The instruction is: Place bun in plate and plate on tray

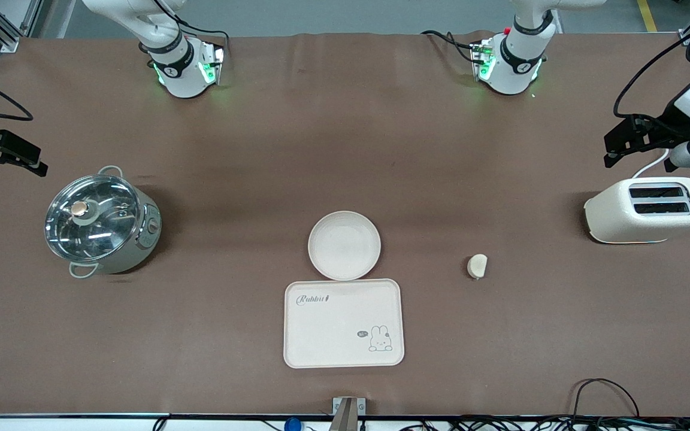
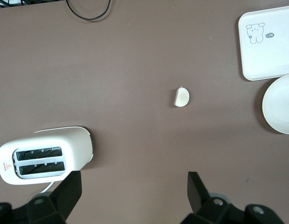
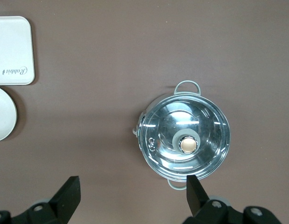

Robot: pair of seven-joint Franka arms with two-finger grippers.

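Small cream-white half-round bun lies on bare brown tabletop, toward the left arm's end. Round cream plate touches the cream rectangular tray (near the front edge). Left gripper and right gripper wait, fingers spread.

The plate is set on the table mid-table, touching the tray, which lies nearer the front camera. The bun is found beside the plate, toward the left arm's end, well apart. A toaster is placed farther toward that end; a lidded pot is placed toward the right arm's end.
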